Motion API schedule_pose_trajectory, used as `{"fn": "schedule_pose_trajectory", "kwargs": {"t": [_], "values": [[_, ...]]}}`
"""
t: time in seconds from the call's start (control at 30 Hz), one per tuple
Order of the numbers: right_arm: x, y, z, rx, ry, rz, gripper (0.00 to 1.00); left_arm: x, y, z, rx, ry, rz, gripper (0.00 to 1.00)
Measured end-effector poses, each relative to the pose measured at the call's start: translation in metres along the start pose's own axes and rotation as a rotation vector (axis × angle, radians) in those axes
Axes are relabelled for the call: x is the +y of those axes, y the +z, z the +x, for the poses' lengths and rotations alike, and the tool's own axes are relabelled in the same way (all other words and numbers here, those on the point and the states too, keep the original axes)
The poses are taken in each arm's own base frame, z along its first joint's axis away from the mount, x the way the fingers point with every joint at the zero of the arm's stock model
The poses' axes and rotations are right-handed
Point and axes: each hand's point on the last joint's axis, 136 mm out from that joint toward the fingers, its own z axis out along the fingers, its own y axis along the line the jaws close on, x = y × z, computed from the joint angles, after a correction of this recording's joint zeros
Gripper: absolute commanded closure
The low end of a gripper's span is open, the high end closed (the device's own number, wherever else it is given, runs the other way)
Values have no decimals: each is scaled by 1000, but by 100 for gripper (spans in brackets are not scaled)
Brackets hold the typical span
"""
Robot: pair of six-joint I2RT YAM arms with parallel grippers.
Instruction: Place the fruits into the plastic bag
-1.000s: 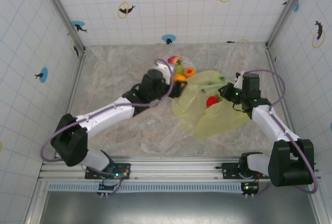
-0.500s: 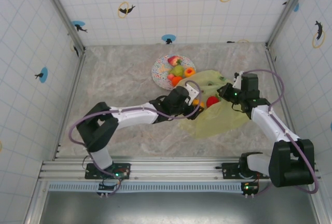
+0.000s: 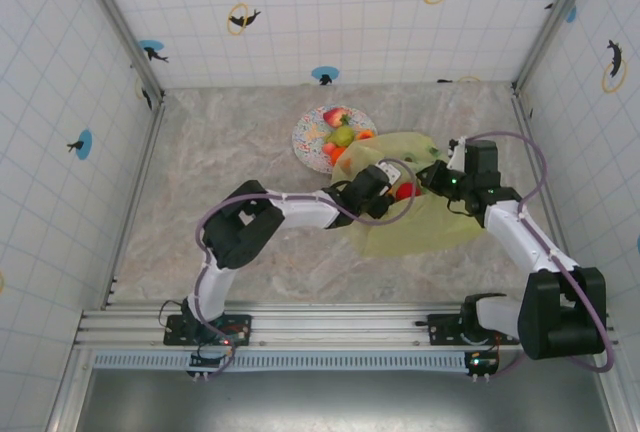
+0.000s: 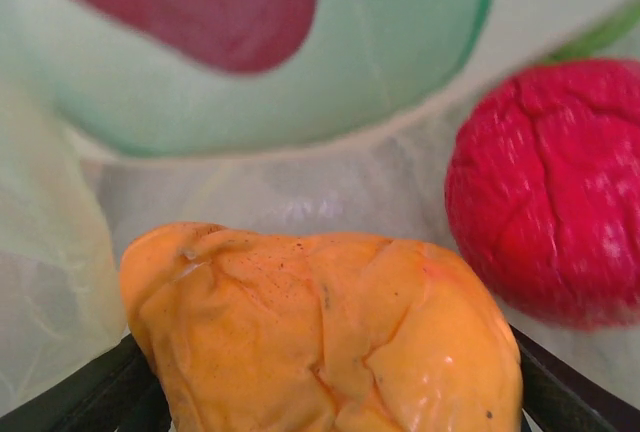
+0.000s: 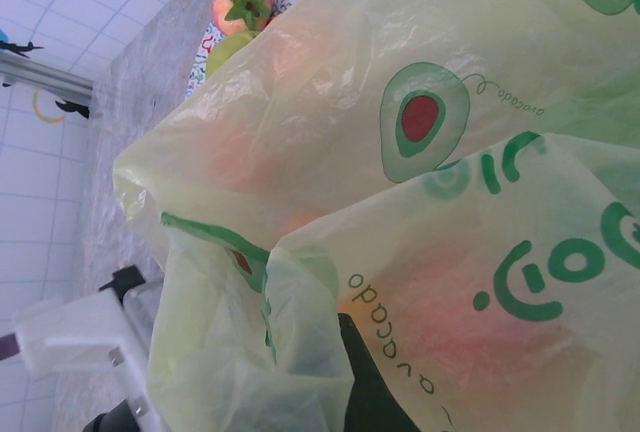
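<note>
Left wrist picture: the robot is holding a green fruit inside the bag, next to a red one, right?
Not quite: the left gripper is letting go of an orange fruit, not a green one, as the left wrist view shows. It is inside the plastic bag, next to the red fruit.

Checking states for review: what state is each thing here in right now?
left fingers: letting go of the orange fruit
right fingers: shut on the plastic bag edge
orange fruit: being let go inside the bag
red fruit: loose in the bag
plastic bag: mouth held open
plate: holds several fruits
</note>
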Motion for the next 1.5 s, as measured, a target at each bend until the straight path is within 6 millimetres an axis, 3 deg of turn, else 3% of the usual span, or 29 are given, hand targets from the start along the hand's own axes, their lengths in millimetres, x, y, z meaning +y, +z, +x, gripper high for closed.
{"fn": "schedule_pose_trajectory", "kwargs": {"t": [0.13,0.4,0.77,1.07,1.23,1.5], "values": [[1,0,0,2,-1,-5,100,-2,12,-14,-57,-21,-3,21],[0,0,1,4,-7,-3,100,-2,4,-34,-138,-59,8,12],[-3,-1,2,9,-10,8,100,-2,-53,-56,-218,-94,87,12],[-5,-1,1,4,-15,16,100,-5,-96,-82,-292,-136,190,21],[-7,-1,1,3,-21,24,100,1,-115,-92,-323,-149,214,26],[-10,-1,4,14,-25,39,100,14,-152,-97,-367,-191,303,26]]}}
